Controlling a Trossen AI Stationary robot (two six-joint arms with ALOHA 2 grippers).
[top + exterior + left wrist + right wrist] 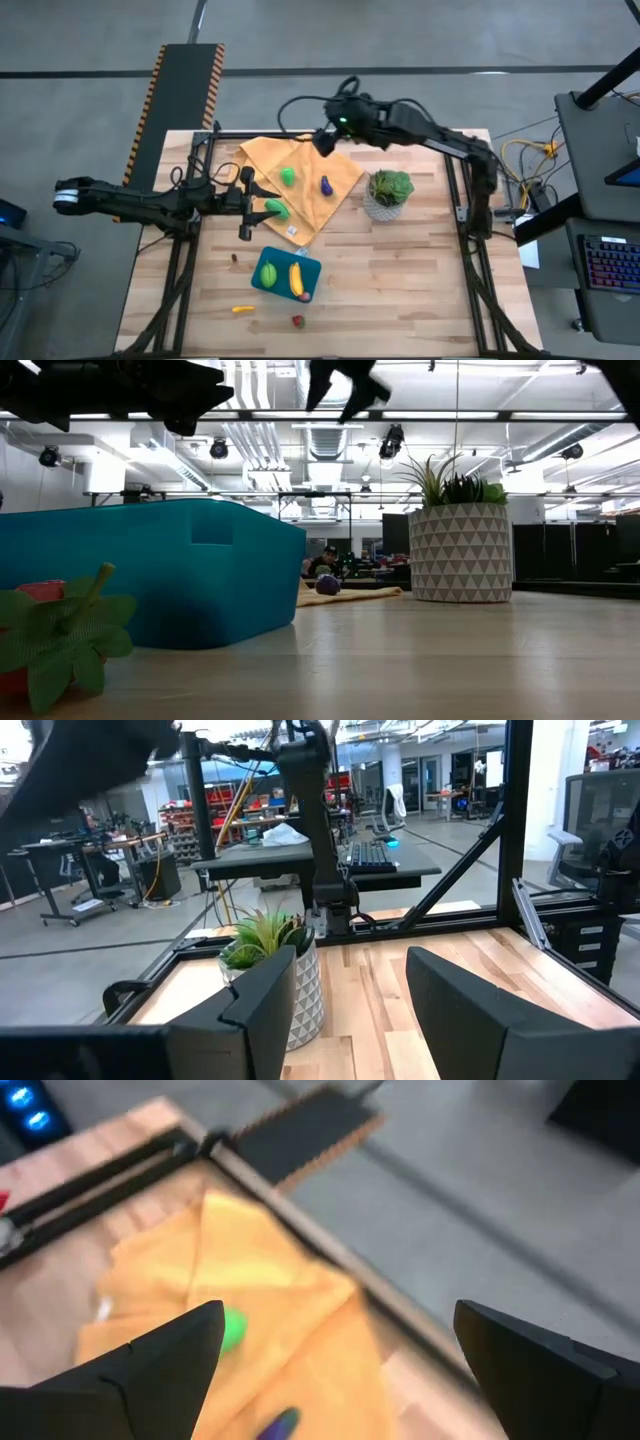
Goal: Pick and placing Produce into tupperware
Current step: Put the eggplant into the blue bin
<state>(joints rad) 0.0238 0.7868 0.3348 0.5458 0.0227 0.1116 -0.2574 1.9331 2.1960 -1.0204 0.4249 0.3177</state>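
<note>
1. I find the tupperware point(287, 275) near the desk's point(400, 290) front edge, left of centre. It holds 3 pieces: a green fruit point(268, 273), a yellow banana point(296, 279) and a small reddish piece.
2. Produce not yet placed: a green piece point(288, 176) and a purple eggplant point(326, 184) on the orange cloth point(305, 170) toward the back edge; a small orange piece point(242, 309) and a red piece point(297, 321) by the front edge.
3. The left tool point(255, 208) sits over the cloth's left side at another green piece point(277, 209). Its fingers stand part open; they do not hold that piece.
4. The right tool point(330, 1370) hangs above the cloth's back corner, fingers spread wide, holding nothing.
5. Risks, in my judgement: a rounded toy could roll off a loose grip; fingers could snag the cloth and drag the pieces on it; the 2 arms work close together over the cloth and could clash; the potted plant point(388, 193) stands just beside the cloth's right corner.
</note>
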